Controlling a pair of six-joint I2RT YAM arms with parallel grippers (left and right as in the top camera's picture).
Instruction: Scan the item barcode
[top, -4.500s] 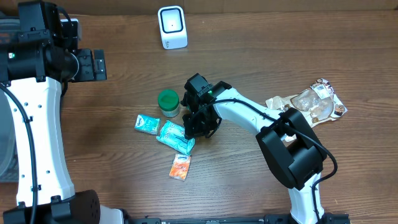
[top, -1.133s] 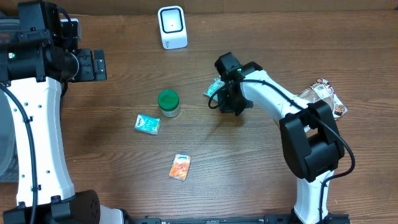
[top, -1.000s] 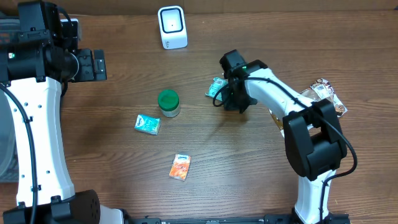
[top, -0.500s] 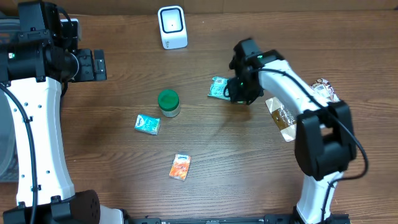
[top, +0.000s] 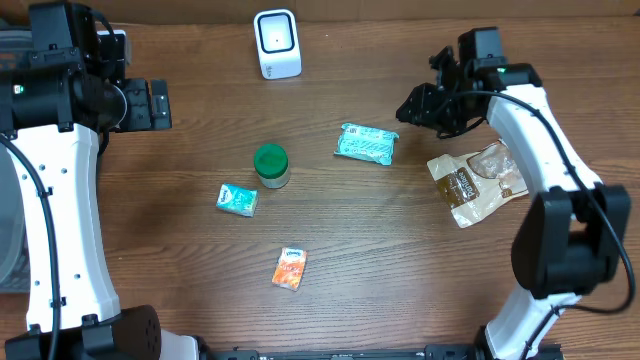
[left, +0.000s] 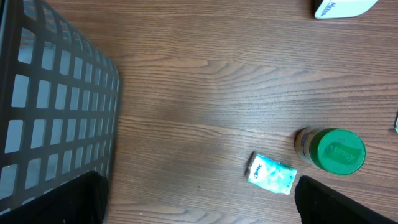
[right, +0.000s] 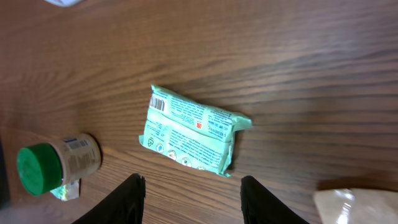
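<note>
Wood-grain tabletop runs under everything. The teal packet (top: 365, 143) lies flat on it just right of centre in the overhead view, on its own and touching nothing. In the right wrist view it sits in the middle of the frame, printed side up, with a barcode (right: 158, 104) at its upper left corner. The right gripper (right: 191, 186) hangs above and clear of the packet, its two fingers spread apart with only bare wood between them; from overhead it is up and to the right of the packet. The white scanner (top: 277, 44) stands at the top of the overhead frame, well apart to the upper left of the packet. A jar with a green lid (top: 271, 165) stands to the packet's left, with a small teal sachet (top: 237, 200) lower left of the jar and an orange sachet (top: 290, 268) lower still. A brown and clear bag (top: 480, 180) lies to the right, under the right arm. The left gripper (left: 199, 186) is far off at the upper left of the overhead frame, fingers spread wide and holding nothing, with a wire basket (left: 56, 106) at the left of its own view.
</note>
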